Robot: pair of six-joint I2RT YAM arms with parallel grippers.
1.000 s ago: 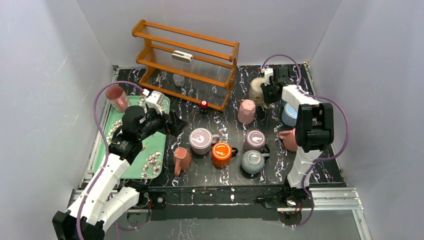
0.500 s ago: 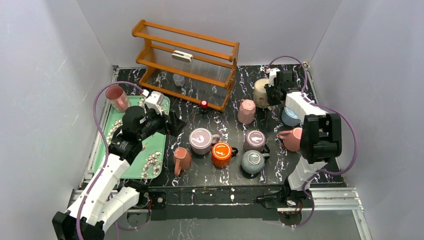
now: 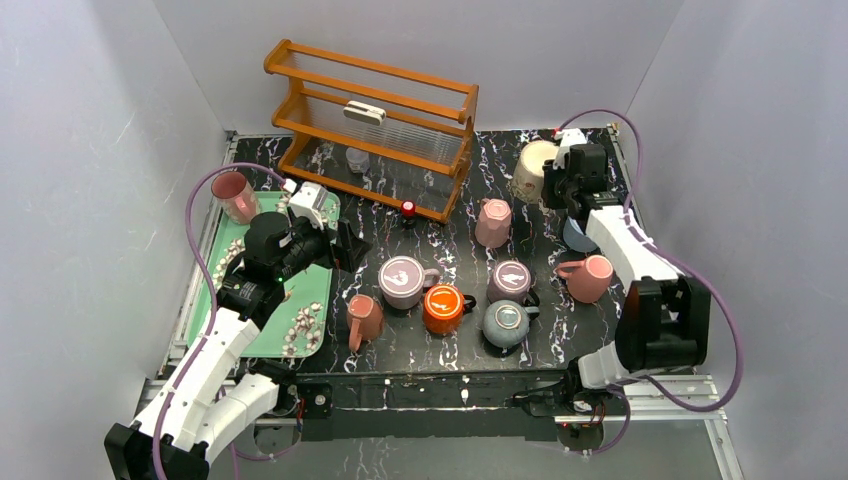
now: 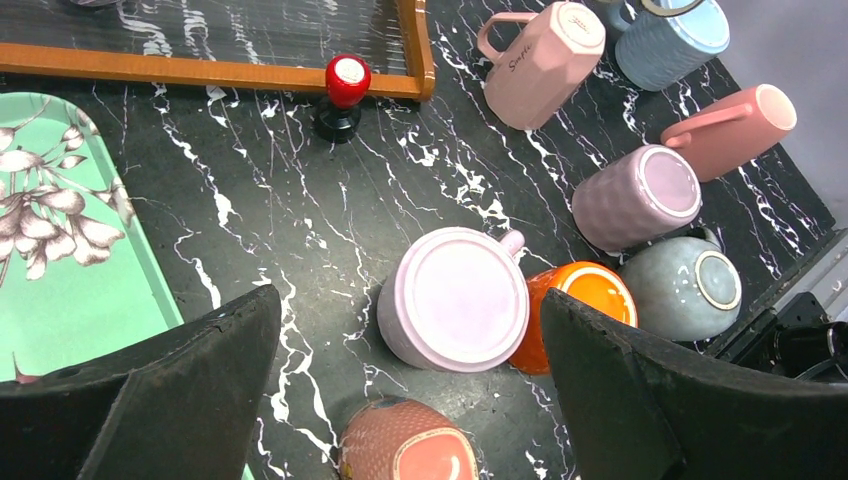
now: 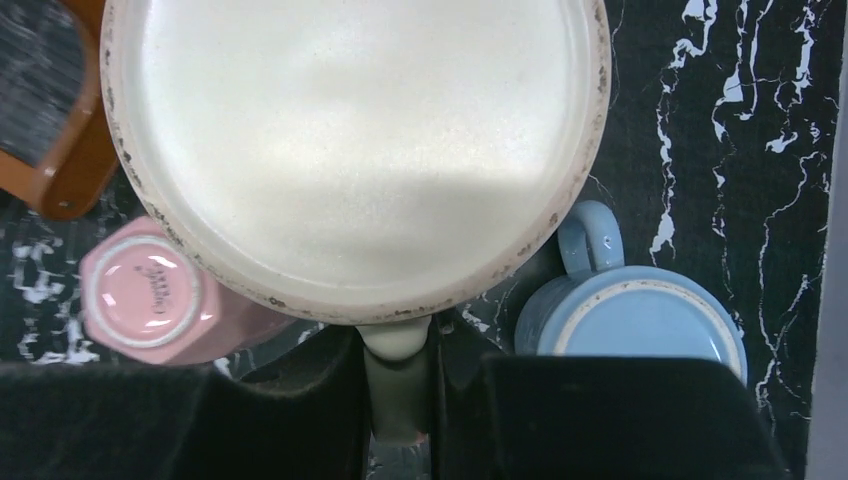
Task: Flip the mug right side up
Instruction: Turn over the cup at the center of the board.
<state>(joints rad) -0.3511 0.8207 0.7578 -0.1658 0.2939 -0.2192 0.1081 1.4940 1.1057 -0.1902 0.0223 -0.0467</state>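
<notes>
The cream mug [image 3: 533, 168] is at the back right of the table, tilted. My right gripper [image 3: 557, 183] is shut on its handle. In the right wrist view the mug's [image 5: 350, 140] pale round end with a speckled rim fills the upper frame. Its handle [image 5: 398, 350] is pinched between the dark fingers of my right gripper [image 5: 398, 400]. My left gripper [image 3: 352, 246] hangs open over the table's left middle. Between its fingers lies an upside-down lilac mug [image 4: 455, 298], untouched by my left gripper [image 4: 408, 300].
Several more mugs crowd the middle: orange [image 3: 441, 307], grey [image 3: 505, 322], purple [image 3: 510, 280], pink [image 3: 492, 222], blue [image 5: 640, 320], and two salmon ones [image 3: 586, 277] [image 3: 364, 318]. A wooden rack [image 3: 370, 125] stands at the back. A green tray [image 3: 310, 290] lies at the left.
The right arm has lifted the cream mug and tilted it. Its elbow swung down to the right. The left arm has not moved.
</notes>
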